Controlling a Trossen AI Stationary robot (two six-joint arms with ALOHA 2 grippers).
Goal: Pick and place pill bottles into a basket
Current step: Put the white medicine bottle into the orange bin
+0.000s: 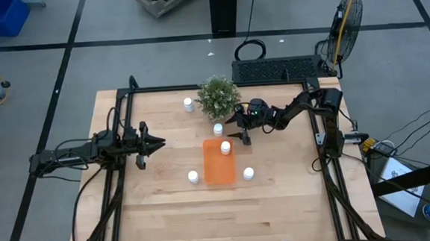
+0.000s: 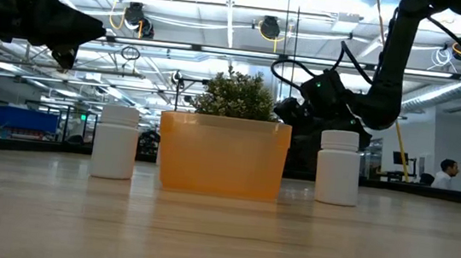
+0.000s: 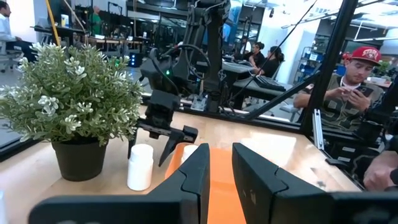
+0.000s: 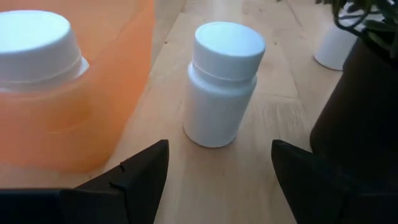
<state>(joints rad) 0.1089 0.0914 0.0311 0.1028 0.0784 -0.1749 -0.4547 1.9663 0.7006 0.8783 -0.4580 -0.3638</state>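
The orange tray (image 1: 218,169) lies mid-table with one white pill bottle (image 1: 225,147) standing in its far end. Other bottles stand on the table: one just beyond the tray (image 1: 218,129), one left of the plant (image 1: 188,104), and one on each side of the tray's near end (image 1: 194,177) (image 1: 248,174). My right gripper (image 1: 240,136) is open by the tray's far right corner. In the right wrist view (image 4: 217,155) its fingers point at the bottle beyond the tray (image 4: 221,93) without touching it. My left gripper (image 1: 157,144) hovers left of the tray, its fingers a narrow gap apart (image 3: 221,171), empty.
A bushy green potted plant (image 1: 218,96) stands just behind the bottle beyond the tray, and its dark pot (image 4: 360,99) is close beside my right gripper. The black frame rail (image 1: 220,85) runs along the table's far edge. People sit beyond the table (image 3: 354,81).
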